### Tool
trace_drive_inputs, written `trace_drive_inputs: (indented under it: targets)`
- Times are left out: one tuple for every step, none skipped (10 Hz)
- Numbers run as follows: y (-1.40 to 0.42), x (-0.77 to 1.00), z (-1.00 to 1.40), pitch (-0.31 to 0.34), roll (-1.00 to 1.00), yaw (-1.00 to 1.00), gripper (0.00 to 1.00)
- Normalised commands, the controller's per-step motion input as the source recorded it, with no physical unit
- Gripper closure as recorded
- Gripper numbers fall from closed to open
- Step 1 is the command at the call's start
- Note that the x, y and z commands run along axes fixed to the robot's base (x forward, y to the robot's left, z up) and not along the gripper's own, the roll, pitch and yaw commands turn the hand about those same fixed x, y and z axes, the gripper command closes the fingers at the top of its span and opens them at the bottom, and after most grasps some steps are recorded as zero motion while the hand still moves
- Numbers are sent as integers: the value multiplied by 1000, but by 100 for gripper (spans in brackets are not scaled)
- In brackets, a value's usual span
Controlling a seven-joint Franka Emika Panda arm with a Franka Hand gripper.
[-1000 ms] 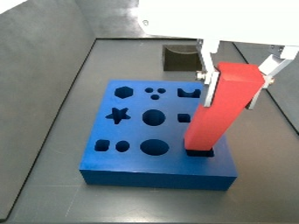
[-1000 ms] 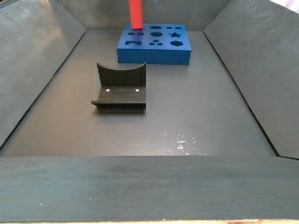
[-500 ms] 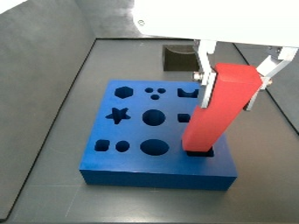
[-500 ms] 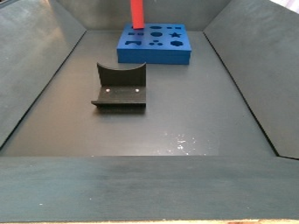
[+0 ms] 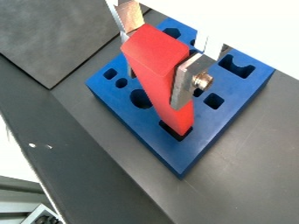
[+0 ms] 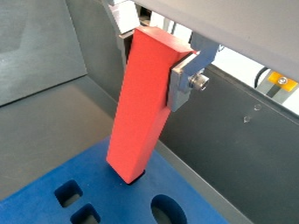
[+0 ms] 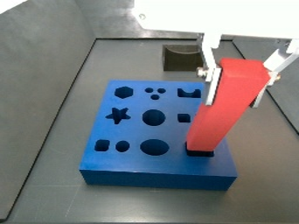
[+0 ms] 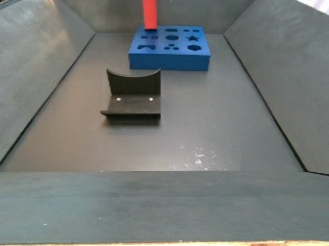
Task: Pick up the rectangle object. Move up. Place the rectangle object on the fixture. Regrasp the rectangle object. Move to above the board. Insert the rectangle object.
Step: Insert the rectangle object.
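The task looks to be in its last step. The rectangle object (image 7: pixel 222 109) is held with its lower end just above a rectangular cutout of the board (image 7: pixel 128 166), at about 5 o'clock on the board's top face in a side view. It leans a little, its top tipped away from the cutout, so I judge the insertion not yet begun: most of the block's length is above the blue surface.

The claw (image 7: pixel 243 63) is at the upper end of the block. In both wrist views a silver finger (image 5: pixel 187 80) lies flat against one side face of the block and another finger (image 6: pixel 122 17) shows at the opposite side, so the claw is closed narrow around the block and holds it near the top. In a wrist view the lower end of the block (image 6: pixel 126 171) hovers just over the mouth of the cutout.

The fixture (image 8: pixel 130 96) stands bare on the dark floor, well apart from the board (image 8: pixel 171 50), with nothing in its notch. So picking up, placing on the fixture and regrasping seem finished.

What is left, in my judgement: bring the block upright, push it down fully, then open the claw
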Motion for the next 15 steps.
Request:
trace_drive_inputs:
  targets:
    - [0, 0, 0, -11, -1000, 43, 100]
    - [-3, 0, 0, 0, -1000, 49, 100]
    - [-26, 0, 0, 0, -1000, 51, 100]
    - [-86, 0, -43, 0, -1000, 69, 100]
    - [-109, 0, -66, 0, -1000, 71, 100]
    - [-114, 0, -100, 0, -980, 86, 100]
    - [-126, 0, -149, 0, -931, 100, 100]
    - [-129, 0, -180, 0, -891, 71, 100]
    - [-109, 0, -309, 0, -751, 9, 100]
    - [0, 0, -346, -26, -637, 0, 100]
    - [0, 0, -291, -29, -509, 0, 100]
    - [-17, 9, -260, 0, -517, 0, 100]
    - [-94, 51, -277, 0, -514, 0, 100]
    - [-63, 134, -249, 0, -529, -114, 100]
    - [-71, 200, -186, 0, -509, -214, 100]
